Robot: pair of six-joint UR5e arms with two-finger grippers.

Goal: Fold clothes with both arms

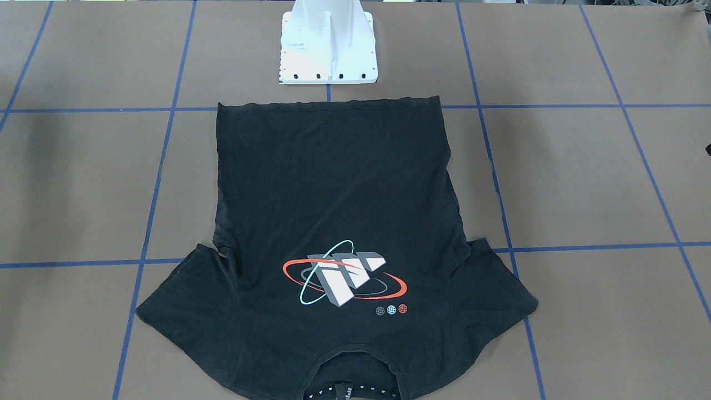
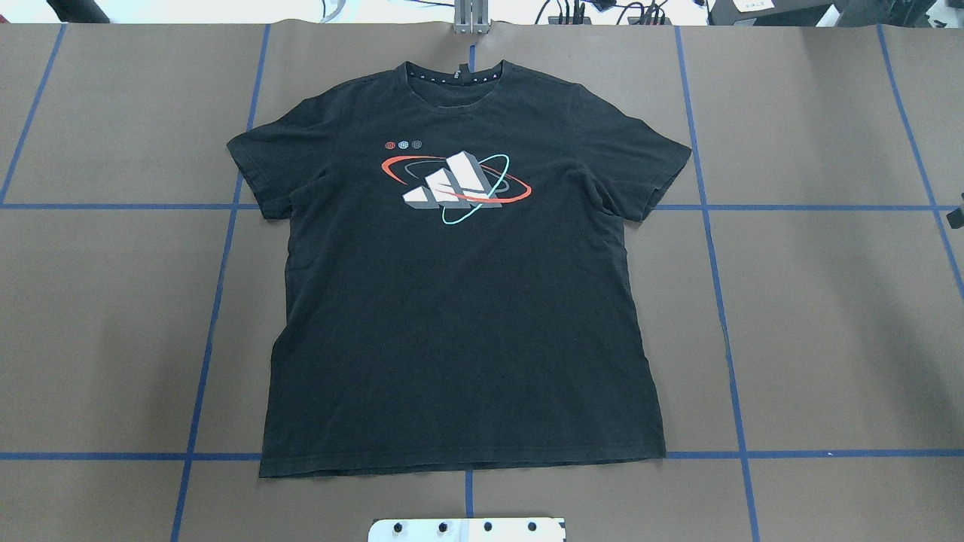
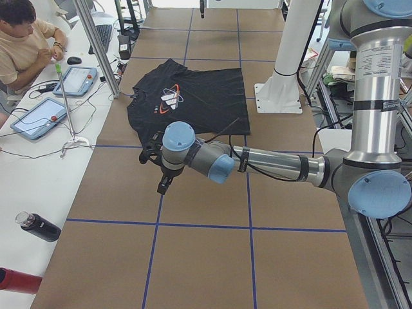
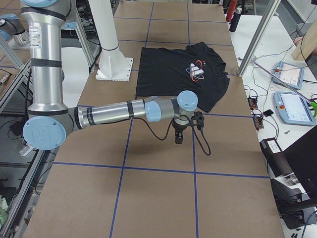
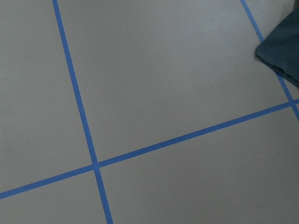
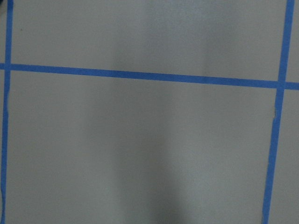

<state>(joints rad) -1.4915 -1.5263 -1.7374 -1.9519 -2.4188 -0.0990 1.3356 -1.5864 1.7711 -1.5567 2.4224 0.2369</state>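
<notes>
A wide table covered in brown paper with a grid of blue tape lines (image 2: 828, 316) fills the scene. Two grey metal robot arms with light-blue joint caps reach low over it: the left arm (image 3: 277, 164) and the right arm (image 4: 114, 111), one on either side of the garment. A black short-sleeved cotton T-shirt (image 2: 459, 316) lies flat at the table's centre, red, teal and white-grey orbit logo (image 2: 456, 184) facing up, collar away from the robot, hem just beside the white base pedestal (image 1: 329, 44). The small black left gripper (image 3: 164, 185) and right gripper (image 4: 179, 139) hang above bare paper, apart from the cloth and holding nothing; how far either claw is open cannot be told. The left wrist view catches only a dark corner of the shirt (image 5: 282, 46).

Likely risks: thin cotton lying flush on paper may slip from the fingers, or only the top layer gets pinched, so the shirt opens instead of folding. Uneven grasps by the two arms would skew the fold, and fingertips pressed down could snag the paper
</notes>
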